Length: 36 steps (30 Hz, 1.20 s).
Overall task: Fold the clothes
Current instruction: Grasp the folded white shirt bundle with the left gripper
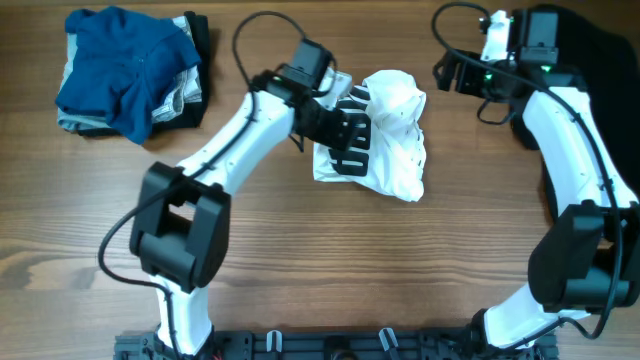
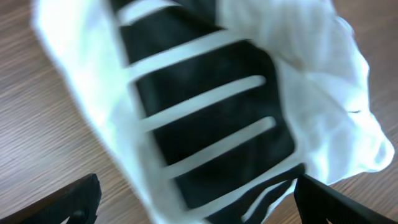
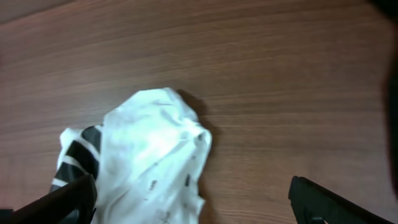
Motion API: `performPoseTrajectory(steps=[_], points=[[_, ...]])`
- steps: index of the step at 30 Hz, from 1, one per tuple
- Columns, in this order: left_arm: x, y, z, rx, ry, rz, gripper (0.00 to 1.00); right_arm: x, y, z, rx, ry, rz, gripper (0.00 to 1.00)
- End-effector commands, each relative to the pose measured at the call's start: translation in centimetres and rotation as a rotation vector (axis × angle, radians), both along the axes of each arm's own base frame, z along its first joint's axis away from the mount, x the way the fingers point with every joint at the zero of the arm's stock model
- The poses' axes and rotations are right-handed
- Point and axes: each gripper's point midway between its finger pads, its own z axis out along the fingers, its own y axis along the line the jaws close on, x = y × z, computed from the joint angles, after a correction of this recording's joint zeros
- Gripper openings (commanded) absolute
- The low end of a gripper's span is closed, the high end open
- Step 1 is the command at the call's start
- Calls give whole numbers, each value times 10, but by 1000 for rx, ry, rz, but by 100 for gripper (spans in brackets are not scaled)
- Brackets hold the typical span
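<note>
The white T-shirt point(image 1: 392, 135) with black striped lettering lies crumpled in a heap at the table's centre. My left gripper point(image 1: 345, 125) hangs over its left part. In the left wrist view the lettering point(image 2: 211, 118) fills the frame and the gripper point(image 2: 199, 208) is wide open, a finger on each side of the cloth, gripping nothing. My right gripper point(image 1: 452, 72) is open and empty at the upper right, apart from the shirt. In the right wrist view the gripper point(image 3: 193, 208) is above bare wood with the shirt point(image 3: 149, 149) to its left.
A pile of blue and grey garments point(image 1: 130, 70) with a black one under it lies at the top left. A plain black garment point(image 1: 600, 70) lies along the right edge, behind the right arm; it also shows in the right wrist view point(image 3: 392, 37). The table point(image 1: 300, 260) is wood.
</note>
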Motion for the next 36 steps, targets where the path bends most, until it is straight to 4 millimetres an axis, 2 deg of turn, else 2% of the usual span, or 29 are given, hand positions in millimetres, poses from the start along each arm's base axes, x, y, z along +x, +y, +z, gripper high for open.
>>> performPoseTrajectory(steps=[1, 4, 7, 9, 12, 13, 15, 21, 23, 25, 27, 28, 30, 33, 34, 35, 36], points=[[-11, -26, -19, 3, 11, -80, 100, 0, -8, 3, -4, 2, -31, 100], [-10, -30, -38, 38, 12, -87, 100, 0, -8, 2, -4, 4, -31, 100], [-4, -20, -64, 122, 7, -65, 100, 0, -8, 3, -4, 2, -31, 100], [0, -4, -82, 222, -14, -91, 100, 1, -8, 3, -4, -1, -31, 100], [5, 21, -95, 366, -42, -122, 100, 1, -8, 3, -4, -1, -31, 100], [9, 36, -99, 435, -53, -120, 100, 1, -8, 3, -4, 0, -31, 100], [16, 59, -99, 540, -75, -119, 100, 0, -8, 2, -4, 5, -31, 100], [50, 151, -85, 804, -127, 20, 100, 0, -8, 2, -4, 5, -31, 100], [54, 172, -81, 835, -117, 27, 100, -1, -7, 2, -4, 7, -31, 99], [56, 181, -72, 838, -118, 20, 100, -2, -7, 1, -4, 13, -31, 100], [59, 180, -56, 827, -148, 33, 100, -2, -7, 1, -3, 16, -31, 100], [62, 176, -41, 809, -180, 41, 100, -2, -7, 1, -3, 15, -31, 100], [63, 157, -13, 741, -240, 37, 100, -2, -6, 1, 2, 14, -28, 100], [56, 107, 27, 551, -326, -27, 100, -2, -5, 2, 10, 13, -22, 100], [50, 82, 40, 465, -352, -66, 100, -2, -5, 2, 11, 13, -22, 100], [44, 62, 45, 404, -367, -127, 100, -2, -4, 2, 12, 13, -20, 100], [33, 33, 45, 327, -371, -219, 100, -2, -4, 2, 12, 13, -20, 100]])
